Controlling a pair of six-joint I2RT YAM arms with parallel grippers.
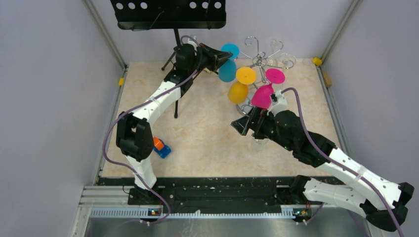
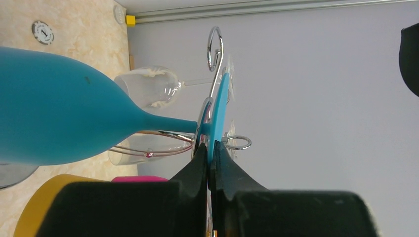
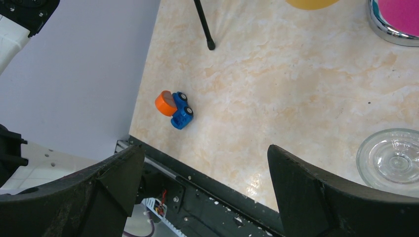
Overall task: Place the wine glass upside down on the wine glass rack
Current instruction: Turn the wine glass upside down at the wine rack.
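The left gripper (image 2: 210, 148) is clenched on the edge of the foot of the blue wine glass (image 2: 59, 118). The glass is up at the wine glass rack (image 2: 215, 49), its stem lying between the chrome wires of a hook arm. It is already inverted: long axis roughly vertical, foot on top, bowl mouth pointing down at the tabletop (image 2: 89, 29). What seems left is to let go and back away. The right gripper (image 3: 205, 157) hangs spread wide, holding nothing.

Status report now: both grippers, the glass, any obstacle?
Left gripper shut on blue wine glass foot, at the rack. Right gripper open, empty. Clear glass close beside it.
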